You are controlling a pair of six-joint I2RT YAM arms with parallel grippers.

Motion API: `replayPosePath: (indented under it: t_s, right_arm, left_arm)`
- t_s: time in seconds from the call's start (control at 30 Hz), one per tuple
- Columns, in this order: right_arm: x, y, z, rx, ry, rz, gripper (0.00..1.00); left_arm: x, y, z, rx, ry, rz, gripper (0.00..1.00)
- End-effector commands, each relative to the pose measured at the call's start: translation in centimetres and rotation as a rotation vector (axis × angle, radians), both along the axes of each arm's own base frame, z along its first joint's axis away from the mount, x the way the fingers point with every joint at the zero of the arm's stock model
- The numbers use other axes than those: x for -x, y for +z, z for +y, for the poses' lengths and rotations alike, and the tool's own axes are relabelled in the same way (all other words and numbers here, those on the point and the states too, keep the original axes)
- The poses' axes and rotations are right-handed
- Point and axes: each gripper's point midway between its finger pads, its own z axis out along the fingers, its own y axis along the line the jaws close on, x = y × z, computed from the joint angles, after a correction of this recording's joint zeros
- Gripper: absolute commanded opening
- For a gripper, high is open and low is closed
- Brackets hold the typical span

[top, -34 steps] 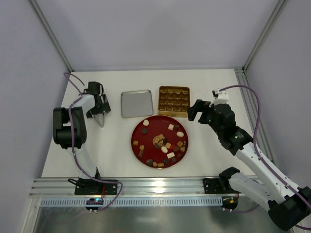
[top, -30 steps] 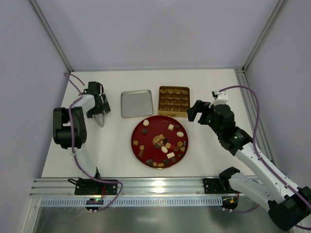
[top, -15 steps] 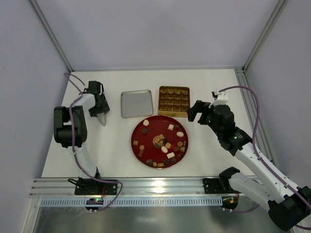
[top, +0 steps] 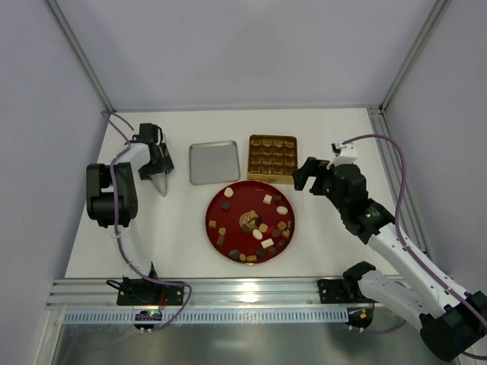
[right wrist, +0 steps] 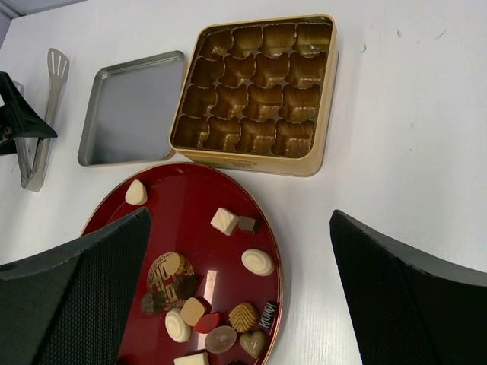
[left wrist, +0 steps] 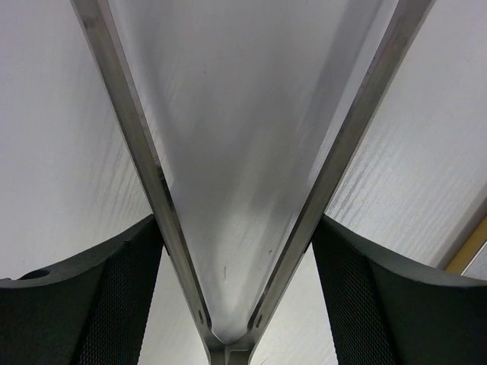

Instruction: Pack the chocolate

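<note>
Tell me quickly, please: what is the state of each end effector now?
Left end effector: closed on the metal tongs.
Right end effector: open, holding nothing.

- we see a round red plate [top: 210, 220] on the front half of the table [top: 335, 129], about mid-width.
- behind it sits a square gold tin [right wrist: 251, 161] with a grid insert, and a silver lid [top: 214, 162] just left of it.
- metal tongs [right wrist: 47, 114] sit toward the left edge.
</note>
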Motion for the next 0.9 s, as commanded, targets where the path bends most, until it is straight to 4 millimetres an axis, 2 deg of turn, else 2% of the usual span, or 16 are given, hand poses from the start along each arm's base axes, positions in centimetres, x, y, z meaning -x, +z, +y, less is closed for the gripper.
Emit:
replayPosePath:
  t_s: [0.0,0.17,0.27,0.33,0.37,0.43,0.47,0.7,0.77,0.87]
  right_arm:
    - [-0.5,0.8,0.3,-0.024,-0.003,-0.030,1.00]
    - [-0.6,0.4,0.3,-0.018,-0.007,-0.019,1.00]
    - [-0.5,0.3,0.3,-0.021,-0.005,-0.017,1.00]
    - [-0.5,0.3,0.3,-0.021,-0.006,-0.017,1.00]
    - [-0.5,0.3,0.3,-0.021,-0.006,-0.017,1.00]
    - [-0.5,0.2,0.2,-0.019,-0.009,-0.016,1.00]
    - [-0.5,0.2,0.2,-0.020,-0.008,-0.016,1.00]
    - [-0.4,0.1,0.3,-0.026,-0.004,-0.012,1.00]
    - [-0.3,0.1,0.3,-0.025,-0.003,-0.012,1.00]
    - [-0.3,0.0,0.2,-0.021,-0.009,-0.012,1.00]
  left_arm:
    - [-0.2,-0.4,0.7,-0.035,0.008,0.024,0.77]
    - [-0.1,-1.0,0.5,-0.025,0.004,0.040,0.76]
    - [0.0,-1.3,0.2,-0.012,0.000,0.043,0.70]
    - [-0.1,-1.2,0.1,-0.004,-0.004,0.040,0.58]
    - [-0.4,-0.7,0.0,-0.003,-0.005,0.029,0.53]
    - [-0.5,0.1,0.1,-0.005,-0.006,0.019,0.52]
    - [-0.7,1.1,0.0,-0.004,-0.006,-0.003,0.49]
    - [-0.4,5.2,-0.1,-0.035,-0.003,-0.060,0.45]
    - [-0.1,6.3,-1.8,-0.048,-0.045,-0.058,0.46]
    - [0.6,7.3,-2.4,-0.057,-0.052,-0.056,0.46]
